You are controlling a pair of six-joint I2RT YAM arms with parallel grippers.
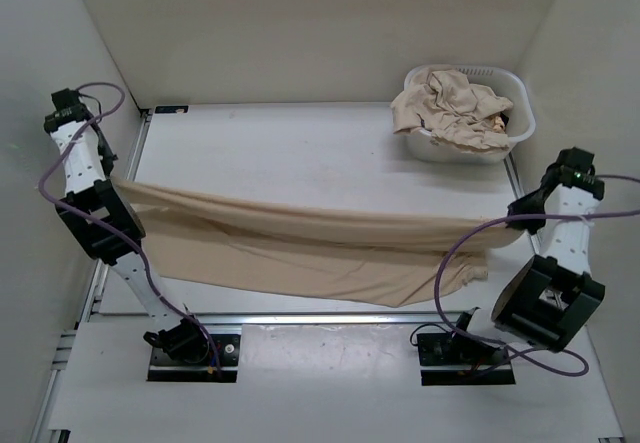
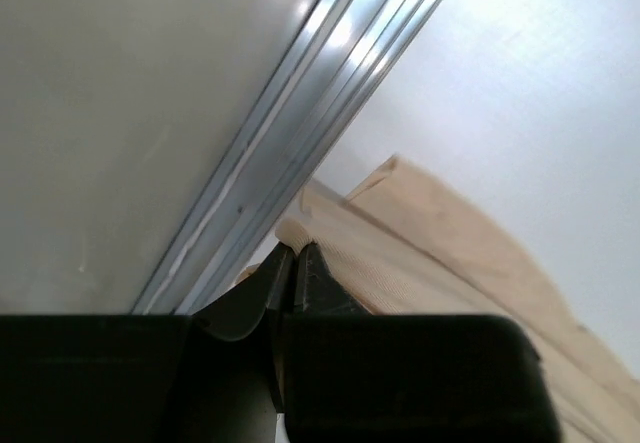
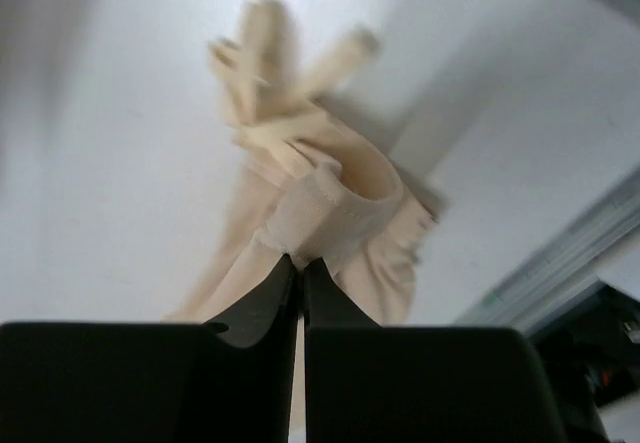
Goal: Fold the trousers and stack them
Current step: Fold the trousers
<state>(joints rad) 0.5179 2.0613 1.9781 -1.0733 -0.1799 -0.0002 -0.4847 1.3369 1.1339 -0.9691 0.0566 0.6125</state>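
- Trousers (image 1: 300, 248): one pair counted, light beige. It is seen in the middle band of the top view, stretched out long.
- Long axis: runs left to right across the frame, the right end set slightly lower than the left. The upper edge is drawn taut and the lower part sags in wrinkles toward the bottom of the frame.
- Left gripper (image 2: 292, 263): fingers are pressed together on a folded edge of the cloth, with no gap seen. An aluminium rail (image 2: 330, 93) is seen just beyond, running diagonally to the upper right.
- Right gripper (image 3: 300, 268): fingers are closed tight on a seamed band of the cloth. Blurred strips of the same cloth are seen past it, in the upper middle. Whether this end is the waist or a cuff cannot be told.
- Basket (image 1: 517, 113): one is counted, white and slotted, at the upper right of the top view, well apart from the stretched pair. It is filled with a crumpled beige heap (image 1: 450, 108); the number of garments in it cannot be told.
- Table (image 1: 300, 153): white. Nothing is seen lying between the trousers and the basket.
- Two purple cables are counted, one looped at each arm.
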